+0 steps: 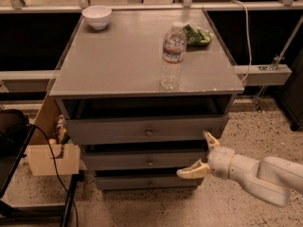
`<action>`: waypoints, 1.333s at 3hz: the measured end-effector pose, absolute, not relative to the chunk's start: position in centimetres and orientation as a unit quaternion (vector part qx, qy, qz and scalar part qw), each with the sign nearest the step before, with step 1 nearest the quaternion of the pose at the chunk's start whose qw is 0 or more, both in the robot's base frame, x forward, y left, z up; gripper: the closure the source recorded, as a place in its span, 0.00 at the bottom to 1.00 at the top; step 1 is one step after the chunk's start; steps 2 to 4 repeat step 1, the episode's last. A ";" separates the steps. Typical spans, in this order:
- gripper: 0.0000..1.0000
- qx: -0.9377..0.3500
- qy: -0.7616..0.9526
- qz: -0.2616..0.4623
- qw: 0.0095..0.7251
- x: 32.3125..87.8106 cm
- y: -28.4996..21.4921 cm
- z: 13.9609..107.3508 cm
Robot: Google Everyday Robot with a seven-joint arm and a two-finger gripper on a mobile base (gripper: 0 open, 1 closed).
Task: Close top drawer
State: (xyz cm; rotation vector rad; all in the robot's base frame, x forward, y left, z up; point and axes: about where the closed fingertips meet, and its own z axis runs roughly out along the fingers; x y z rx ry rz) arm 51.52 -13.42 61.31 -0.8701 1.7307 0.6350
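The top drawer is a wide grey drawer with a small round metal knob at the centre of its front. It stands pulled out a little from the grey cabinet, with a dark gap above its front panel. My gripper is open and empty. It hangs in front of the cabinet's lower right side, below the drawer's right end and level with the middle drawer. One cream fingertip points up close to the drawer's lower right corner. The other fingertip points left.
Two shorter grey drawers sit below: the middle drawer and the bottom drawer. A water bottle, a white bowl and a green bag are on the cabinet top. A cardboard box and a black cable are at the left.
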 end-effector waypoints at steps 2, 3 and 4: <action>0.00 -0.364 0.723 0.265 0.524 51.5 -13.4 61.3; 0.00 -0.364 0.723 0.265 0.524 51.5 -13.4 61.3; 0.00 -0.364 0.723 0.265 0.524 51.5 -13.4 61.3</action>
